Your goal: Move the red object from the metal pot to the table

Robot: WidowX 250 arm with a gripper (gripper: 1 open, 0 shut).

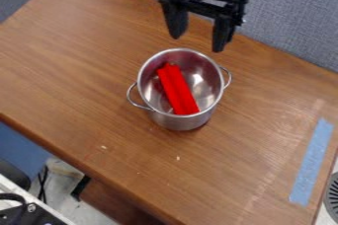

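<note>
Camera view, and here we are: the black gripper (199, 32) is hanging wide open over the far side of the bench (86, 76), its two fingers (220, 38) standing well apart, one to each side, with bare wood showing between them. Nothing is sitting in its grasp, and neither finger is touching the pot or the block!

Now the count. One metal pot (199, 119), shiny and round, is standing upright on the wood, and it is carrying two loop handles, one on each side. One red block (177, 89) is lying inside that pot, leaning lengthwise in it, its upper end resting near the rim on the side toward the gripper. One strip of light blue tape (311, 162) is running along the bench over by the right edge of the view. One gripper, two fingers, one pot, one block, one strip: that's the tally.

And the arm! It is reaching in from the top of the view, dark and cut off by the frame, holding the gripper with its fingers pointing downward. The fingers are spreading left and right across the view, just beyond the pot's far rim as the camera is seeing it, and the pot is sitting nearer the camera with the red block still inside.
</note>
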